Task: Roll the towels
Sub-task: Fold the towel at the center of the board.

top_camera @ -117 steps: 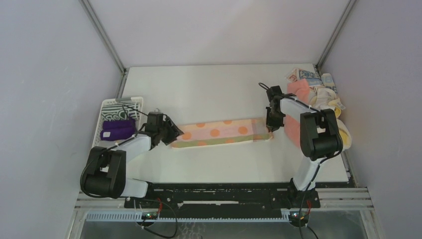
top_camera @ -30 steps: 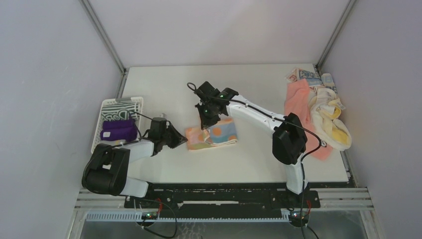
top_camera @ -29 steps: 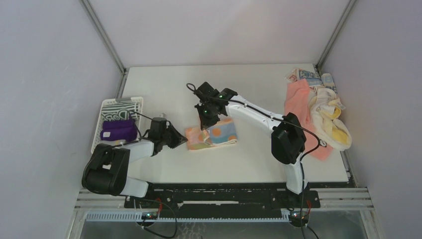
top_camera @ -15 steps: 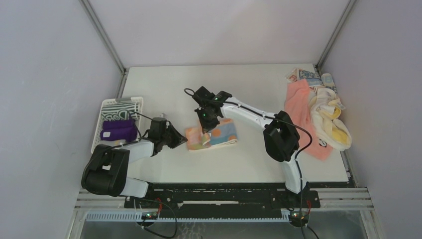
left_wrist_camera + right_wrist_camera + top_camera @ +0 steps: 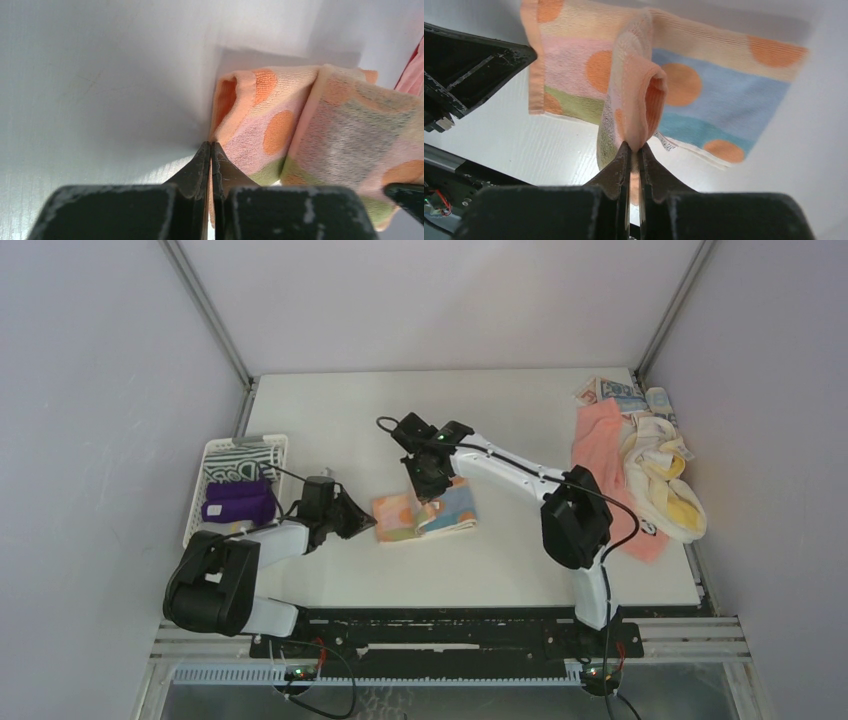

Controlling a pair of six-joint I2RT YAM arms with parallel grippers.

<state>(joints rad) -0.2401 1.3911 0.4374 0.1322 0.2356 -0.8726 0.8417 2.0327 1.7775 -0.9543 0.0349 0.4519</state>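
Found soft terry towel (image 5: 450, 512) with orange dots folded double, its raised tubular fold clamped in right gripper (image 5: 634, 147), nine-o'clock edge pinched by left gripper (image 5: 210, 146).

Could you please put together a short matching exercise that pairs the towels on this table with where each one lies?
Things:
1. spotted towel
2. purple towel
3. salmon-pink towel
4. striped towel

Places:
A. at the far end of the white basket
B. by the right edge of the table
C. mid-table, pinched in the jaws of the left gripper and the right gripper
D. in the basket, nearer the arms

Pairs: 1-C, 2-D, 3-B, 4-A
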